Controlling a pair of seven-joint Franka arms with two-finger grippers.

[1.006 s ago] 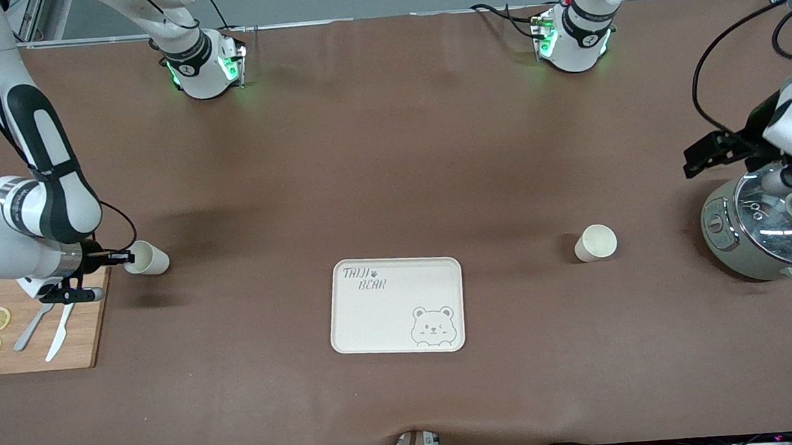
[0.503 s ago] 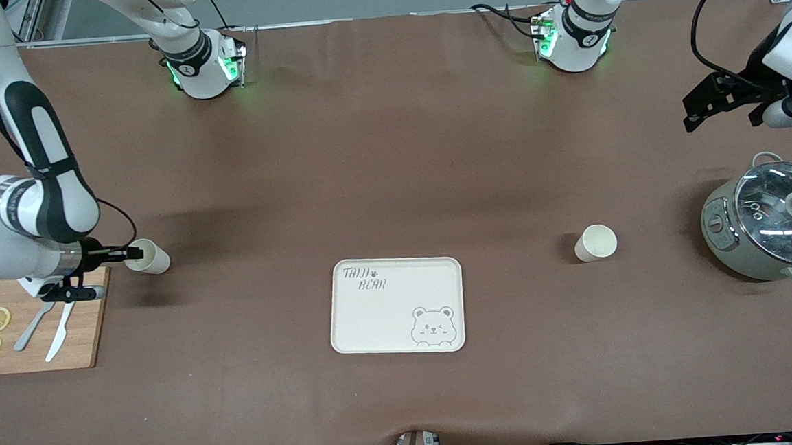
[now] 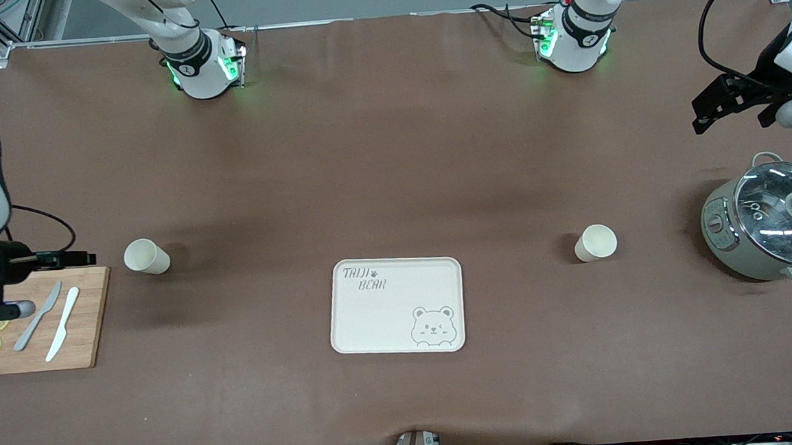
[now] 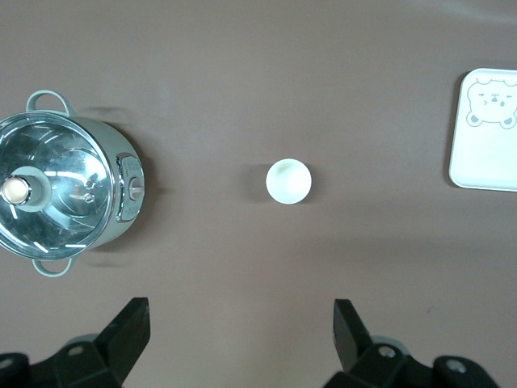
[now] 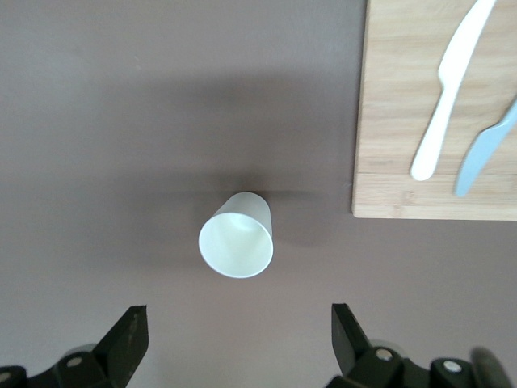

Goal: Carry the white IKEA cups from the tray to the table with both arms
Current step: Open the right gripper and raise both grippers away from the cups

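two cups [image 3: 146, 256] [image 3: 595, 242] upright on worktop [image 3: 393, 181]; right claw [image 3: 78, 258] let go, backed off; both claws open, left claw [image 3: 715, 103] empty.

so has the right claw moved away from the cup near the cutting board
Yes. The right claw has pulled up from the cup and now hangs open above the table; the cup stayed put.
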